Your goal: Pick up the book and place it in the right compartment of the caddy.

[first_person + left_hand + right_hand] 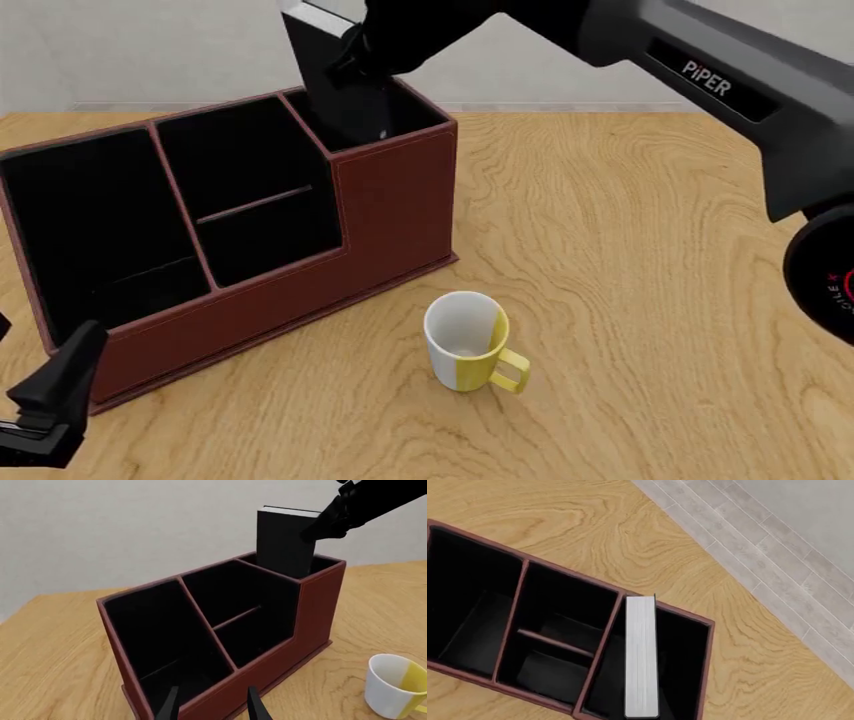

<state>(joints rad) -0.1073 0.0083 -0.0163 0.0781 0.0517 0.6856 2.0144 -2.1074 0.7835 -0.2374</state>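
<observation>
The reddish-brown caddy (387, 215) with a black interior stands at the table's left. The black book (320, 70) stands upright with its lower part inside the right compartment (400, 115) and its top well above the rim. My right gripper (363, 50) is shut on the book's upper edge, as the left wrist view also shows at the right gripper (325, 524). From above, the white page block of the book (642, 655) lies along the divider side of the right compartment (684, 650). My left gripper (213, 707) hangs open just in front of the caddy (313, 615), holding nothing.
A white and yellow mug (465, 340) stands on the wooden table in front of the caddy's right end, also seen as the mug (395, 685). The caddy's left and middle slots hold nothing. A grey tiled floor (774, 555) lies beyond the table's far edge.
</observation>
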